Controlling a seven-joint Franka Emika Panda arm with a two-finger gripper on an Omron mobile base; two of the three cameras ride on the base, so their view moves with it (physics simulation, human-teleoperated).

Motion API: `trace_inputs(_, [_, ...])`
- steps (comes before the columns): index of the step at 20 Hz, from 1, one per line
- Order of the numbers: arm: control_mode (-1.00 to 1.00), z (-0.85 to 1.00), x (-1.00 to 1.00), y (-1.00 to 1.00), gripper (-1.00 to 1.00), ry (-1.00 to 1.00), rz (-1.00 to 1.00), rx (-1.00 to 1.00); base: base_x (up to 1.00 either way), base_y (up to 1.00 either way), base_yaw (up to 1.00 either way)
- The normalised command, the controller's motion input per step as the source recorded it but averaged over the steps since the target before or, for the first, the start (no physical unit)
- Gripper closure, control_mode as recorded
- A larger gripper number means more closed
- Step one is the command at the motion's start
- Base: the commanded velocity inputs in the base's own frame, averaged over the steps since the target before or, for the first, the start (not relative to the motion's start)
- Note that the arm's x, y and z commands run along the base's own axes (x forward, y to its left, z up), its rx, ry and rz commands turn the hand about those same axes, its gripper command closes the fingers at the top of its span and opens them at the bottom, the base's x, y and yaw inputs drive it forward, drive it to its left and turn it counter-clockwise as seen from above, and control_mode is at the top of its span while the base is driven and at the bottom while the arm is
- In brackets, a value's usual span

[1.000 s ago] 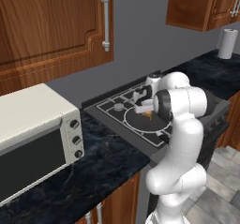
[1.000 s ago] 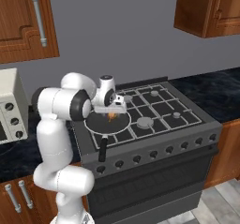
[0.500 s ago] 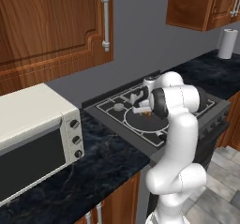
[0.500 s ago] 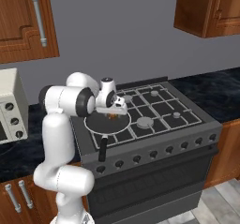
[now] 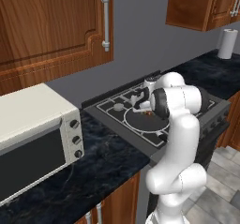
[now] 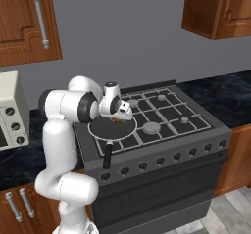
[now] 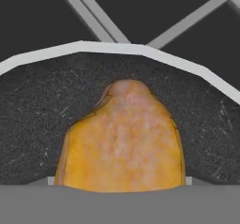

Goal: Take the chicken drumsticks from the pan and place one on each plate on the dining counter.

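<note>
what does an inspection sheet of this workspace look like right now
surface: black stove top with grey grates, dark marble counter beside it
job's things: golden-tan drumstick lying in the pan
clutter: microwave, paper towel roll
grippers: hand low over the pan at the drumstick; whether it grips cannot be told
cables: nothing seen
surroundings: wooden wall cabinets, grey wall

A cream-white microwave oven with three round knobs [image 5: 33, 138] sat on the black, white-veined marble countertop [image 5: 93, 171], left of the black gas stove with grey burner grates [image 6: 162, 118]. Brown wooden wall cabinets with long metal handles [image 5: 51, 26] hung above. A white paper towel roll [image 5: 228, 43] stood upright farther along the counter.
</note>
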Motion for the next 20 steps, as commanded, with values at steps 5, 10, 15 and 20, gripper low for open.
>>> trace_inputs(5, [-1.00,0.70,-0.81,0.00,1.00,-0.29,0.00,0.00,0.00,0.00,0.00])
trace_inputs(10, [-1.00,1.00,-0.96,0.00,1.00,-0.27,0.00,0.00,0.00,0.00,0.00])
trace_inputs(15, [-1.00,1.00,-1.00,0.00,1.00,-0.31,0.00,0.00,0.00,0.00,0.00])
trace_inputs(20, [-1.00,0.98,-1.00,0.00,1.00,-0.14,0.01,0.00,0.00,0.00,0.00])
